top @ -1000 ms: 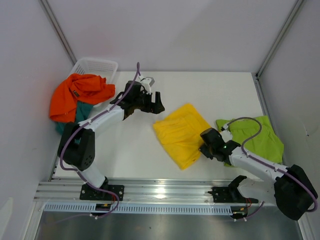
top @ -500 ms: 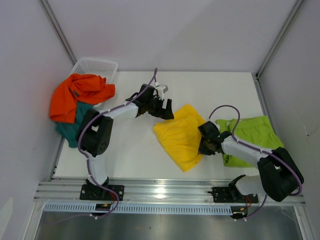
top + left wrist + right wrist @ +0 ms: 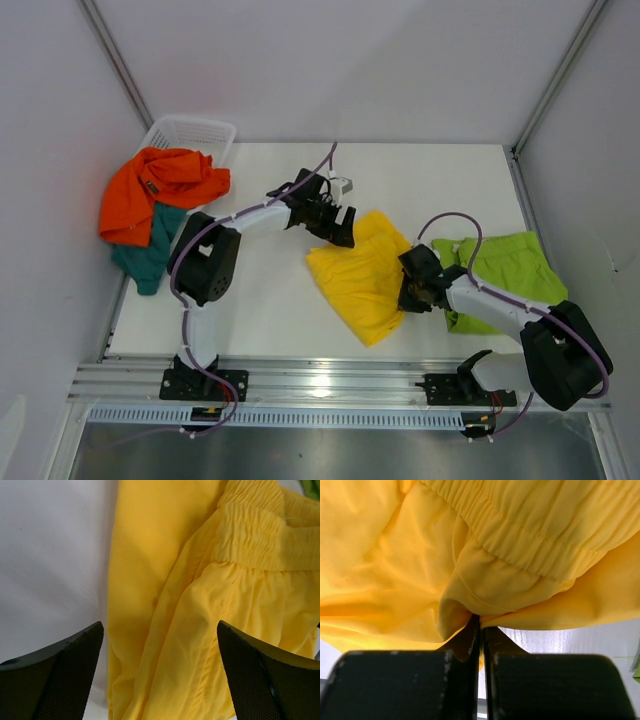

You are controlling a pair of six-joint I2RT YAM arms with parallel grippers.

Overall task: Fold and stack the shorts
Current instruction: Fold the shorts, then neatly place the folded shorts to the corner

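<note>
Nearest, the right gripper [image 3: 410, 298] sits at the right edge of the yellow shorts [image 3: 358, 285], which lie crumpled at the middle of the white table [image 3: 262, 305]. The top view shows only that the gripper meets the cloth there. The right wrist view settles it: the right gripper [image 3: 480, 625] has its jaws pressed together on a fold of yellow fabric just below the gathered elastic waistband [image 3: 520, 545], with the rest of the cloth bunched over it. Just right of the yellow pair, partly under the right arm, the lime green shorts [image 3: 512, 268] lie spread flat. Farther back, the left gripper [image 3: 338, 224] is over the far left corner of the yellow shorts. The left wrist view shows the left gripper [image 3: 160, 625] with its jaws wide apart and nothing between them, the yellow waistband [image 3: 260, 535] below and bare table to the left; whether the tips touch the cloth cannot be told. At the far left, the teal shorts [image 3: 143, 258] hang partly under the orange shorts [image 3: 158, 192], which drape over the near rim of the white mesh basket [image 3: 198, 131]. The orange pair carries a small mark, too small to read; no other writing shows in any view.
</note>
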